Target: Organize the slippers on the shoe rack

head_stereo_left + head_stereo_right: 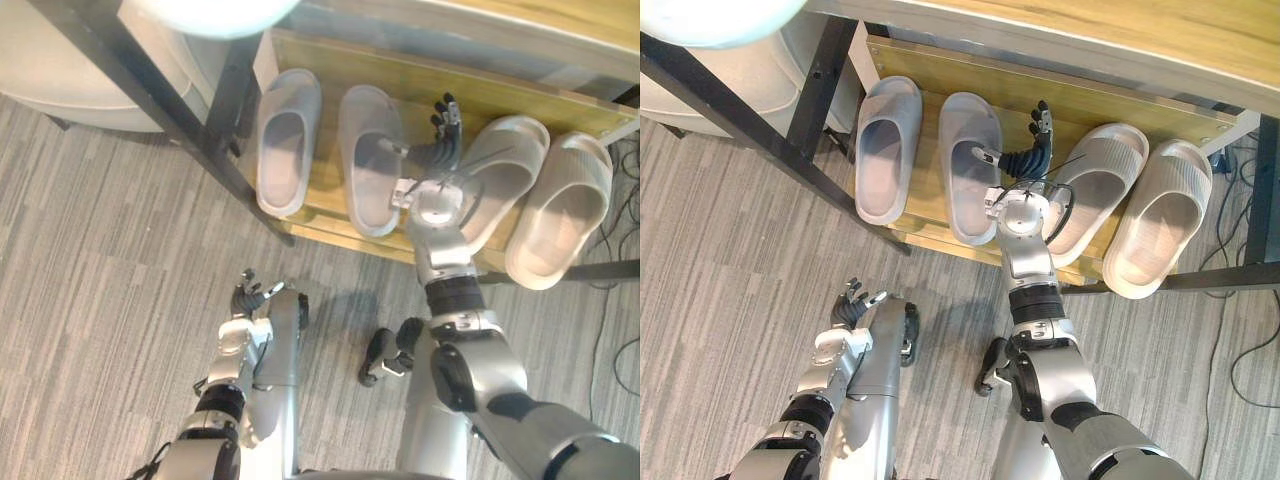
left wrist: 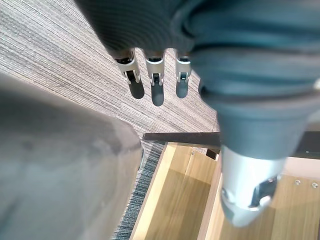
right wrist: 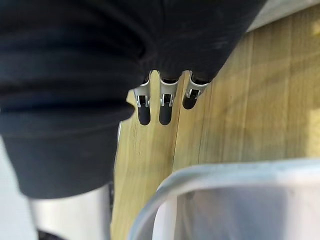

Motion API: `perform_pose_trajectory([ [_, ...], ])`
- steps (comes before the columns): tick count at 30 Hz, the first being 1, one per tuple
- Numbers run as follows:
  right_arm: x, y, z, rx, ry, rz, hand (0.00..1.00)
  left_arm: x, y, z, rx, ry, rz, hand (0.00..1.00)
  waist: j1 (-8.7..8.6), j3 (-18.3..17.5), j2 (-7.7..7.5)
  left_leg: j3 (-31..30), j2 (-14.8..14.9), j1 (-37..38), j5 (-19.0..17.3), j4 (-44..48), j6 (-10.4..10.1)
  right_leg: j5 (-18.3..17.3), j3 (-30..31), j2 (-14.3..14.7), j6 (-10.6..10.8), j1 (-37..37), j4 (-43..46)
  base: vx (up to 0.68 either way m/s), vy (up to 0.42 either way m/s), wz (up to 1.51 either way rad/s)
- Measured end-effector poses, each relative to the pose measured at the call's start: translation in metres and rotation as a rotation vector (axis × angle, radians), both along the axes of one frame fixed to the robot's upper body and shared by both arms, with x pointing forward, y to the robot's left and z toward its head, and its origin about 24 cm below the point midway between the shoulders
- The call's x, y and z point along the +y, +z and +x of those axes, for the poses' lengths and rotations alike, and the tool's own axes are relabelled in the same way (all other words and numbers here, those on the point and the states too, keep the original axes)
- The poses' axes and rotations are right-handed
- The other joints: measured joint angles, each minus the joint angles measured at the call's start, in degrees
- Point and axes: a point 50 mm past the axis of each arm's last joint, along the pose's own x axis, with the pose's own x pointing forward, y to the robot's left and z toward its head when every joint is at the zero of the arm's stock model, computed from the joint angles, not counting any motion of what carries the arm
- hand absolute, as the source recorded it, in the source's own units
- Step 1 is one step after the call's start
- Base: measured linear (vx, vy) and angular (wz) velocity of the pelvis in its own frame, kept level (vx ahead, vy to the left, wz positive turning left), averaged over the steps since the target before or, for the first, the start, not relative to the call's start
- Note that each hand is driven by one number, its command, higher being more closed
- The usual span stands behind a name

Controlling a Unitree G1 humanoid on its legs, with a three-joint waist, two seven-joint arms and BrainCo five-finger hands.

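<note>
Four slippers lie side by side on the low wooden shelf (image 1: pixel 480 100) of the shoe rack. Two are pale grey (image 1: pixel 285 140) (image 1: pixel 368 155) at the left, and two are beige (image 1: pixel 505 175) (image 1: pixel 560 210) at the right, the beige pair angled with their heels over the front edge. My right hand (image 1: pixel 440 150) reaches over the shelf between the second grey slipper and the first beige one, open and holding nothing. In the right wrist view its fingers (image 3: pixel 162 107) hover above the wood beside a slipper's rim (image 3: pixel 225 175). My left hand (image 1: pixel 248 297) hangs low over the floor, open and empty.
A black metal leg (image 1: pixel 200 130) slants down past the rack's left end. A white rounded seat (image 1: pixel 70 70) stands at the far left. Grey striped carpet (image 1: pixel 110 280) lies in front of the rack. Cables (image 1: pixel 625 200) trail at the right edge.
</note>
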Motion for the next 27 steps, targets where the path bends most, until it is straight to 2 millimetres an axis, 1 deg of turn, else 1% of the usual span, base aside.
perform_pose_trajectory([
  [2, 0.008, -0.018, -0.007, 0.026, 0.057, 0.035, 0.0, 0.001, -0.001, -0.001, 0.012, 0.002, -0.002, 0.0, -0.21, 0.03, -0.06, -0.1, -0.02, 0.73, -0.02, -0.09, 0.01, -0.16, -0.12, -0.01, 0.29, 0.91, -0.08, 0.0, -0.015, 0.01],
  [4, 0.013, -0.026, -0.009, 0.045, 0.091, 0.05, 0.0, 0.001, -0.002, -0.001, 0.016, 0.006, -0.008, 0.0, -0.22, 0.06, -0.1, -0.04, -0.02, 1.0, -0.03, -0.21, 0.01, -0.19, -0.08, -0.02, 0.37, 1.1, -0.15, 0.0, 0.0, 0.0],
  [6, 0.023, -0.034, -0.014, 0.051, 0.147, 0.08, 0.0, 0.002, -0.003, -0.002, 0.018, 0.02, -0.015, 0.0, -0.34, 0.09, -0.16, 0.02, -0.04, 1.12, -0.02, -0.5, 0.0, -0.38, -0.07, -0.02, 0.76, 1.17, -0.31, -0.01, -0.02, 0.01],
  [10, 0.031, -0.038, -0.018, 0.043, 0.206, 0.079, 0.0, 0.003, -0.003, -0.002, 0.019, 0.012, 0.006, 0.0, -0.41, 0.2, -0.34, -0.01, -0.13, 1.13, 0.06, -0.94, -0.11, -0.33, -0.16, -0.04, 0.65, 1.17, -0.59, 0.0, 0.0, 0.0],
  [14, 0.039, -0.04, -0.022, 0.027, 0.263, 0.133, 0.0, 0.008, -0.005, -0.004, 0.031, 0.047, -0.009, 0.0, -0.72, 0.36, -0.64, 0.01, -0.13, 1.13, 0.06, -0.94, -0.13, -0.2, -0.16, -0.03, 0.39, 1.19, -0.66, 0.02, -0.022, 0.0],
  [22, 0.043, -0.044, -0.024, 0.034, 0.316, 0.251, 0.0, 0.012, -0.007, -0.005, 0.044, 0.073, -0.017, 0.0, -0.89, 0.59, -1.05, -0.14, -0.25, 1.28, 0.05, -0.97, -0.14, -0.5, -0.32, -0.11, 0.98, 1.5, -0.7, 0.0, -0.003, 0.0],
  [27, 0.044, -0.044, -0.024, 0.034, 0.327, 0.298, 0.0, 0.012, -0.007, -0.005, 0.045, 0.074, -0.019, 0.0, -0.93, 0.59, -1.05, -0.14, -0.46, 1.26, 0.08, -1.15, -0.19, -0.48, -0.36, -0.31, 0.91, 1.5, -0.7, 0.0, -0.005, 0.01],
])
